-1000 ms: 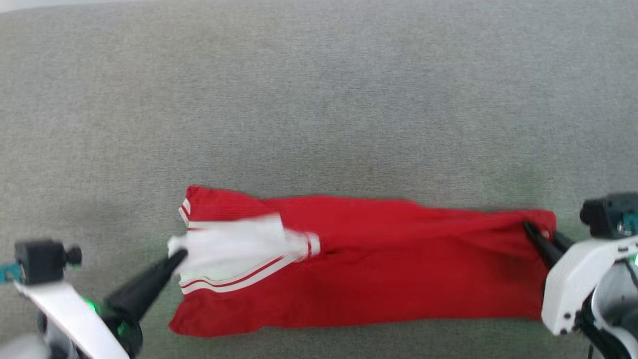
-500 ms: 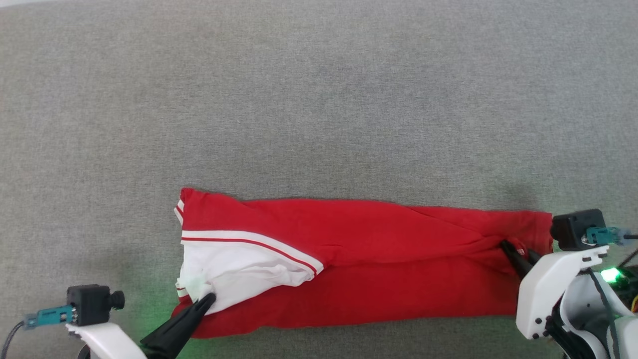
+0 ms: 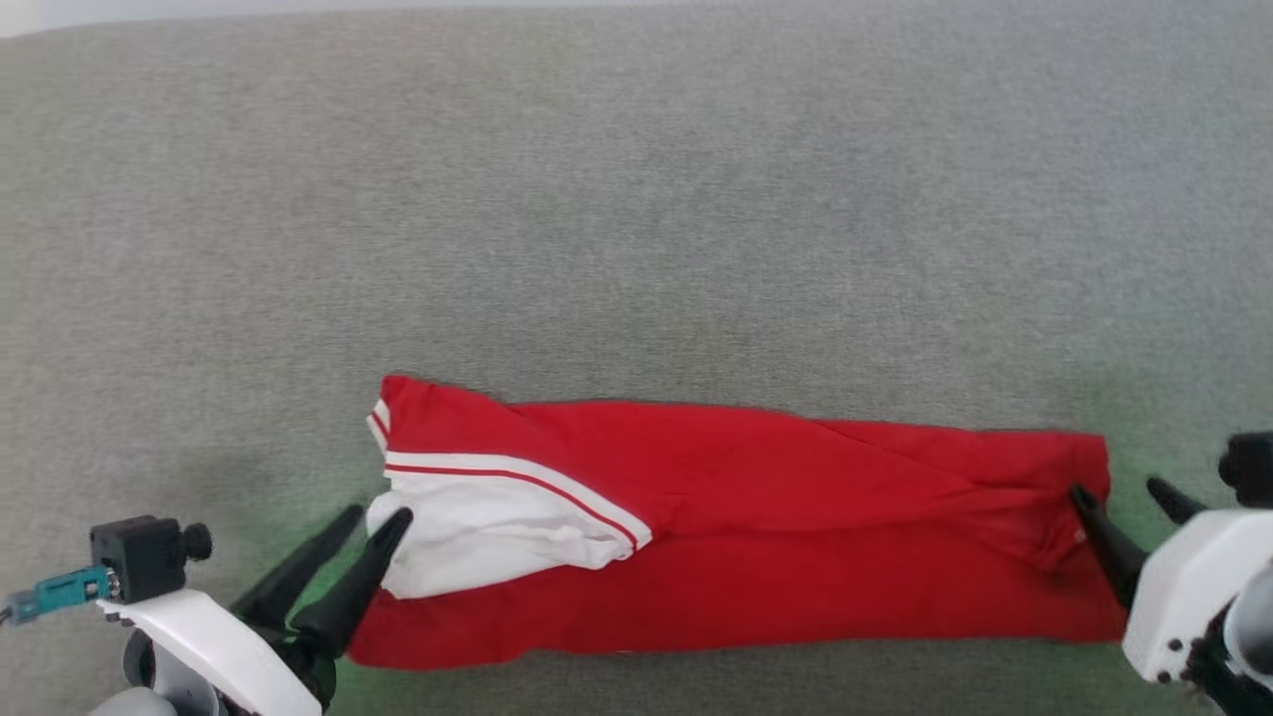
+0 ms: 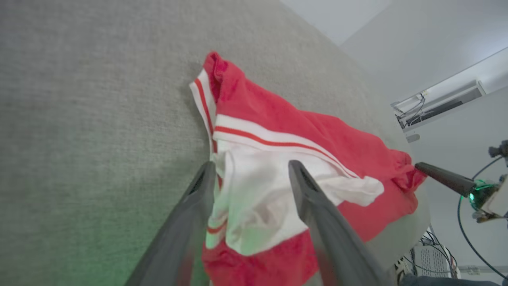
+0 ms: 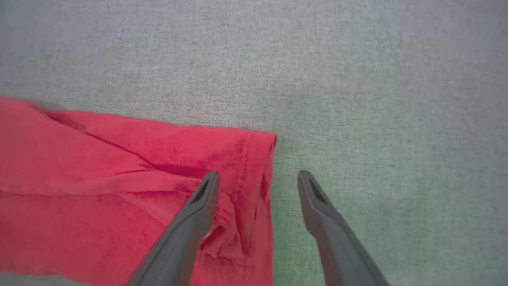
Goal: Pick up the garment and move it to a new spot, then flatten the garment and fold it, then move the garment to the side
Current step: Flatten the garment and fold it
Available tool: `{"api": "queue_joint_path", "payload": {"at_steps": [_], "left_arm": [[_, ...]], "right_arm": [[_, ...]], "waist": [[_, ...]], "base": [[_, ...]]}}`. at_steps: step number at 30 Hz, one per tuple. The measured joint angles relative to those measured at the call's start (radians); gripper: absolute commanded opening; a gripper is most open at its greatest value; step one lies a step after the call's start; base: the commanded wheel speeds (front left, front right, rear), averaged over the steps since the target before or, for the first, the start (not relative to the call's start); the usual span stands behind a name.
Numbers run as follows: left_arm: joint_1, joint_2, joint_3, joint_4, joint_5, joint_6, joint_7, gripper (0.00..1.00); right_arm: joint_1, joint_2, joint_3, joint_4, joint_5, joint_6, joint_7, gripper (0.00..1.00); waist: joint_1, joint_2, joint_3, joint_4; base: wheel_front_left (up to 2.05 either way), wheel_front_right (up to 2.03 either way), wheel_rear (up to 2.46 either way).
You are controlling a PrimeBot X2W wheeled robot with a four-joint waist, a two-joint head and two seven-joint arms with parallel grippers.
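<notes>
Nearest me are two grippers, one at each lower corner of the head view.

Left gripper [image 3: 376, 514]: two fingers spread apart, nothing clamped. Its wrist view has one finger along the garment's [image 3: 796, 537] end edge. The other finger is over the one white sleeve [image 3: 487, 537]. I cannot tell whether either is touching the cloth. One black camera block [image 3: 139, 557] sits on that forearm.

Right gripper [image 3: 1115, 487]: two fingers apart, nothing clamped. Its wrist view has one finger over the crumpled red hem [image 5: 262, 159] and the other over bare surface just beside it.

There is a green glow on the surface by each gripper.

One garment, lying between the two grippers as a long red strip across the near part of the surface [image 3: 636, 199]. The sleeve end is toward the left gripper and the hem end toward the right. One red stripe runs along the sleeve's white trim, and striped trim shows at the far left corner. A few diagonal creases run through the red.

One surface, grey woven cloth, stretching far beyond the garment.

Farthest, past the surface edge in the left wrist view, are a pale wall, one long wall unit [image 4: 440, 103] and loose cables [image 4: 430, 244].
</notes>
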Motion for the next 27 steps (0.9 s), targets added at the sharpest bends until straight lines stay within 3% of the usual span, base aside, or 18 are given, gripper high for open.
{"api": "queue_joint_path", "payload": {"at_steps": [7,13,19,23,24,25,26,27], "left_arm": [[0.066,-0.169,0.234,0.124,0.217,0.000,0.000,1.00],[0.106,-0.314,0.448,0.190,0.518,0.000,-0.002,1.00],[0.157,-0.440,0.643,0.154,0.803,0.000,-0.002,1.00],[0.176,-0.481,0.694,0.095,0.942,0.000,-0.002,1.00],[0.181,-0.486,0.695,0.086,0.969,0.000,-0.002,1.00],[0.184,-0.492,0.701,0.076,0.988,0.000,-0.002,1.00],[0.184,-0.501,0.711,0.069,0.997,0.000,-0.002,1.00],[0.184,-0.507,0.715,0.064,1.007,0.000,-0.002,1.00]], "right_arm": [[0.012,0.020,-0.038,0.076,0.067,0.000,0.076,1.00],[0.002,0.017,-0.053,0.145,0.089,0.000,0.115,1.00],[-0.015,0.013,-0.071,0.201,0.091,0.000,0.146,1.00],[-0.030,0.019,-0.085,0.226,0.087,0.000,0.169,1.00],[-0.032,0.019,-0.086,0.229,0.087,0.000,0.170,0.92],[-0.035,0.019,-0.087,0.232,0.086,0.000,0.170,0.58],[-0.039,0.019,-0.087,0.234,0.085,0.000,0.168,0.41],[-0.045,0.020,-0.089,0.237,0.084,0.000,0.157,0.12]], "waist": [[0.0000,0.0000,-0.017,0.050],[0.0000,0.0000,-0.029,0.096],[0.0000,0.0000,-0.040,0.123],[0.0000,0.0001,-0.040,0.134],[0.0000,0.0000,-0.038,0.135],[0.0000,0.0000,-0.037,0.136],[0.0000,0.0001,-0.035,0.137],[0.0000,0.0001,-0.034,0.137]], "base": [[0.00,0.00,0.00],[0.00,0.00,0.00],[0.00,0.00,0.00],[0.00,0.00,0.00],[0.00,0.00,0.00],[0.00,0.00,0.00],[0.00,0.00,0.00],[0.00,0.00,0.00]]}}
